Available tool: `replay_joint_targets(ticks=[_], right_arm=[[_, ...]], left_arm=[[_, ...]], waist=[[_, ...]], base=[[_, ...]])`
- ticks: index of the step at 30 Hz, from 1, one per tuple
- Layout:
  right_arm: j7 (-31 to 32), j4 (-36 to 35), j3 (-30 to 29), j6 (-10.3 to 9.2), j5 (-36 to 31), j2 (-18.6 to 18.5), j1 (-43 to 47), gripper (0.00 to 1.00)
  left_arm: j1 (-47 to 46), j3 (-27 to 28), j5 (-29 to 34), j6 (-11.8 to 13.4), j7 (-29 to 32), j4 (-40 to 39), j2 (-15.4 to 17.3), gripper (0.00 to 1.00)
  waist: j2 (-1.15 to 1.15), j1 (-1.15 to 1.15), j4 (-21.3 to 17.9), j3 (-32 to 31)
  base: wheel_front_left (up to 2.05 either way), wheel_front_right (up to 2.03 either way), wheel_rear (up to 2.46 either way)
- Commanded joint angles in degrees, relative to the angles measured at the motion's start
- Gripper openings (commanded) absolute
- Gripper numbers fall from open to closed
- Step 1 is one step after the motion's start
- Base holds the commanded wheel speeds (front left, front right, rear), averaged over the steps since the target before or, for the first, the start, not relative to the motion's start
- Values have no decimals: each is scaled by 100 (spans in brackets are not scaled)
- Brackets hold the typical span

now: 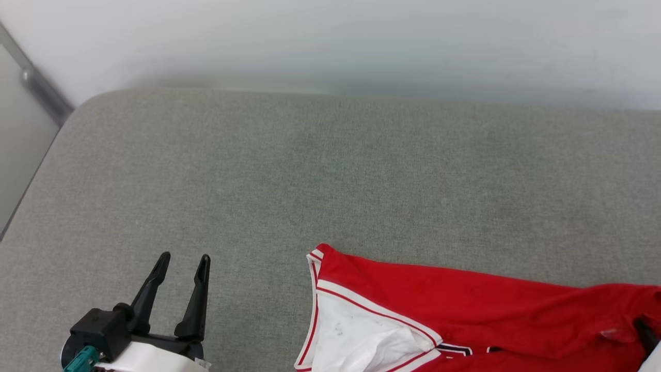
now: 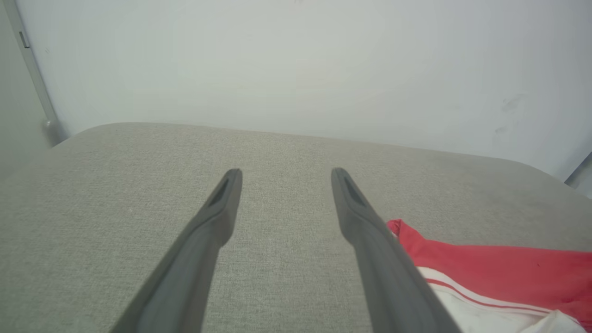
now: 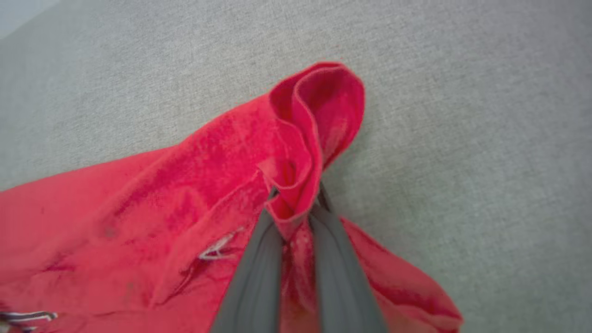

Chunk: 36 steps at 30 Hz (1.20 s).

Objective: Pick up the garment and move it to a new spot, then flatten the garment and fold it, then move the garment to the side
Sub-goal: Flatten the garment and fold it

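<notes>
The garment (image 1: 465, 310), a red jersey with a white sleeve and red-white trim, lies crumpled on the grey cushion (image 1: 330, 181) at the lower right of the head view. In the right wrist view my right gripper (image 3: 296, 196) is shut on a bunched red fold of the garment (image 3: 194, 185), the cloth pinched between its two dark fingers. A dark finger of that gripper (image 1: 645, 333) shows at the head view's right edge. My left gripper (image 1: 183, 261) stands open over bare cushion to the left of the garment. The left wrist view has the garment (image 2: 499, 273) beside the left gripper (image 2: 286, 178).
A pale wall (image 1: 330, 41) runs behind the cushion's far edge. A grey metal strip (image 1: 41, 88) slants down at the upper left corner. Bare grey cushion spreads across the middle and left.
</notes>
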Motion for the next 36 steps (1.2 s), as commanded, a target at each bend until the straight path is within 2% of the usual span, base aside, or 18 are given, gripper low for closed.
replay_joint_targets(ticks=[1, 12, 18, 22, 23, 27, 28, 36], right_arm=[[111, -228, 49, -2, 165, 93, 117, 0], [1262, -1915, 889, -2, 782, 725, 724, 0], [1672, -2295, 1287, -2, 1145, 863, 844, 0], [1548, -2147, 1715, -2, 1797, 868, 867, 0], [1397, -1975, 1974, -2, 2079, 866, 806, 0], [1055, -1673, 2606, -1, 2553, 863, 654, 0], [1055, -1673, 2606, -1, 2553, 863, 654, 0], [54, -742, 3735, -1, 3525, 863, -27, 0]], left_arm=[[90, 17, -3, -8, -39, 12, -34, 100], [253, -27, -56, -9, -34, 37, -88, 100], [310, -57, -63, -9, -34, 41, -94, 100], [323, -75, -75, -10, -34, 46, -64, 100], [325, -91, -74, -10, -34, 57, -48, 100], [285, -129, -80, -10, -34, 53, -20, 100], [285, -129, -80, -10, -34, 53, -20, 100], [248, -196, -100, -10, -34, 75, -2, 100]], waist=[[0, 0, -21, -162], [0, 0, 26, -513], [0, 0, 94, -590], [0, 0, 158, -622], [0, 0, 198, -637], [0, 0, 288, -645], [0, 0, 288, -645], [0, 0, 466, -597]], base=[[0, 0, 0], [0, 0, 0], [0, 0, 0], [0, 0, 0], [0, 0, 0], [0, 0, 0], [0, 0, 0], [0, 0, 0]])
